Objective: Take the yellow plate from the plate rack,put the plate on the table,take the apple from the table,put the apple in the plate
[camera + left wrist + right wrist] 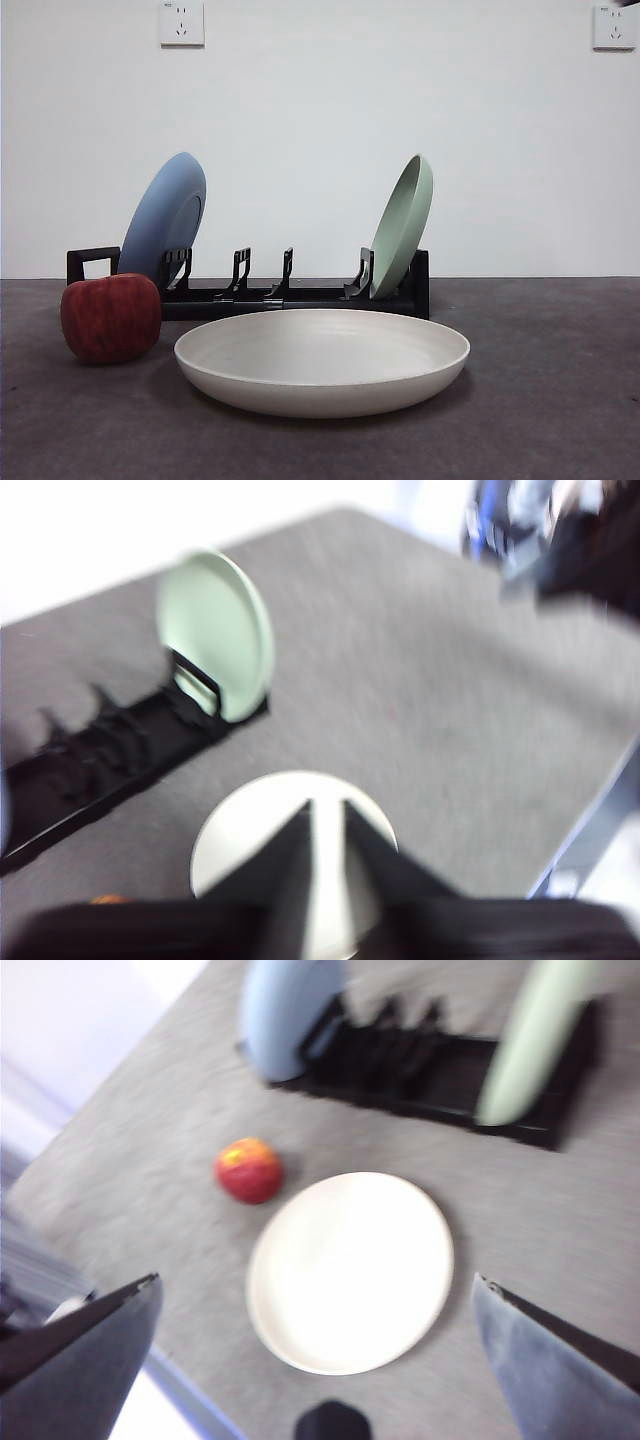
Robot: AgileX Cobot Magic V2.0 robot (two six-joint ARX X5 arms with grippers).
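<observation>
Front view: yellow plate point(322, 360) lies flat on the bench point(560, 400), lower centre of the frame, empty, rim up. Apple point(110, 317) sits on the bench at lower left, just beside the plate's left rim; whether they touch cannot be told from this view, but the right wrist view shows a gap between apple point(248, 1170) and plate point(350, 1270). Plate rack point(290, 290) runs across mid-frame behind both. Blue plate point(165, 222) stands tilted in the slots at the rack's left end, next to the loop handle; pale green plate point(403, 226) stands tilted at the right end; middle prongs hold nothing. Two wall sockets point(181, 22) at the upper corners. No arm shows in the front view. Left gripper point(327, 825): picture blurred; jaws nearly together with a narrow gap, nothing between them, seen over the yellow plate point(250, 820). Right gripper point(320, 1290): jaws spread wide at the lower corners of its frame, gripping nothing, plate and apple visible between them.
</observation>
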